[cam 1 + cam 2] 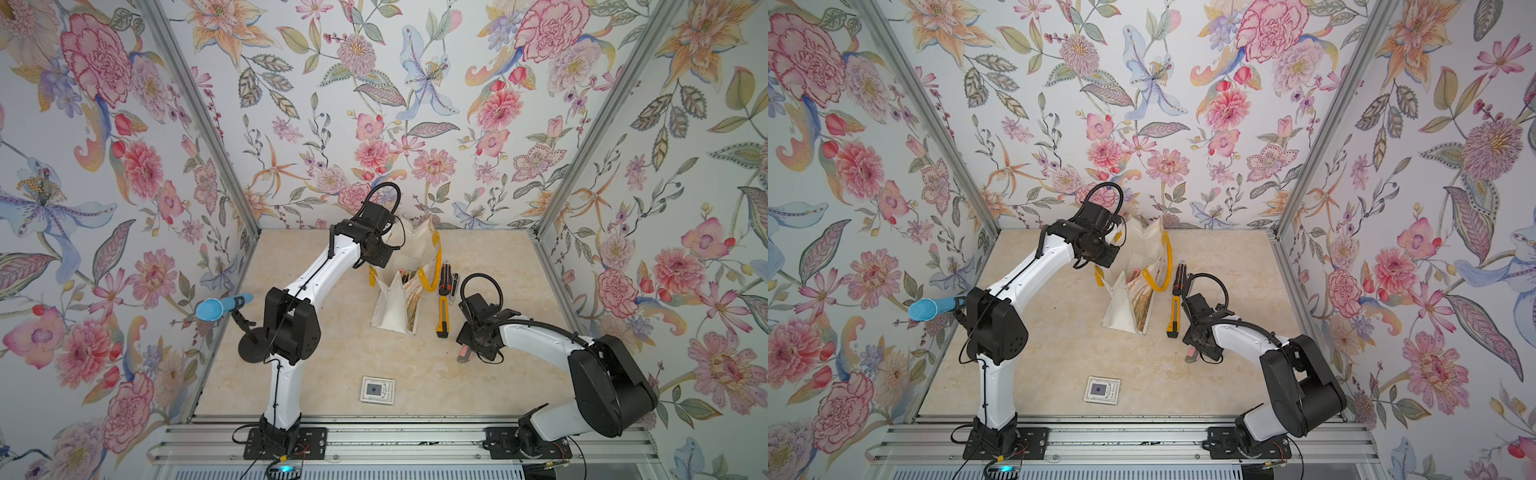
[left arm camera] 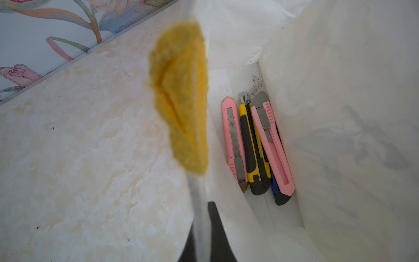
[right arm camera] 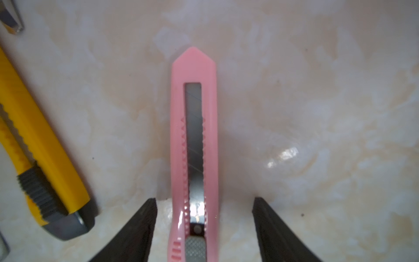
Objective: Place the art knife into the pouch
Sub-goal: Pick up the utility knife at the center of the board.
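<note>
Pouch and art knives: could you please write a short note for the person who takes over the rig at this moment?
Left pincer: shut on the rim of the pouch, holding its mouth open.
Right pincer: open, straddling the pink knife on the table, not gripping it.
Done: several knives lie inside the pouch.
Left: grip the pink knife and drop it in; the yellow knife beside the pouch also waits.
</note>
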`<state>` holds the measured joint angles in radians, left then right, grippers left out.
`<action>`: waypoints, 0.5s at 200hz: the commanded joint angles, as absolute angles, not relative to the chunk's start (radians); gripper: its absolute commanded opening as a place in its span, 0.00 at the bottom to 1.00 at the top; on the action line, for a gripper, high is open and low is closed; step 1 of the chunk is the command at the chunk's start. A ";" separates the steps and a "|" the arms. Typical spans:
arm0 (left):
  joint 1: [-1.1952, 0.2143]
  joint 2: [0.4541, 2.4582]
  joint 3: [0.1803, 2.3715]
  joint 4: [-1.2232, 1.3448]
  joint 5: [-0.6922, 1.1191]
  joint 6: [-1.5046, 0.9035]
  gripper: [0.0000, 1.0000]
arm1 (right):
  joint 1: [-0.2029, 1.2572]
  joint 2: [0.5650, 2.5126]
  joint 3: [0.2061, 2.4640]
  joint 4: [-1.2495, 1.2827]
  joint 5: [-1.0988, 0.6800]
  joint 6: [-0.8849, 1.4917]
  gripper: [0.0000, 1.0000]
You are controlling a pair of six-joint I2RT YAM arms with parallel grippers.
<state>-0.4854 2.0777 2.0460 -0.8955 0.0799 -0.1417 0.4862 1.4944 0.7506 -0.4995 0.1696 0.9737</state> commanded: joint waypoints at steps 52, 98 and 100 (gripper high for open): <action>-0.492 2.044 2.023 -0.914 0.075 -0.131 0.00 | 0.489 1.584 0.739 -0.471 0.146 1.000 0.34; -0.492 2.046 2.031 -0.916 0.068 -0.129 0.00 | 0.483 1.606 0.786 -0.475 0.159 0.978 0.24; -0.491 2.047 2.031 -0.916 0.068 -0.129 0.00 | 0.483 1.606 0.789 -0.477 0.160 0.977 0.24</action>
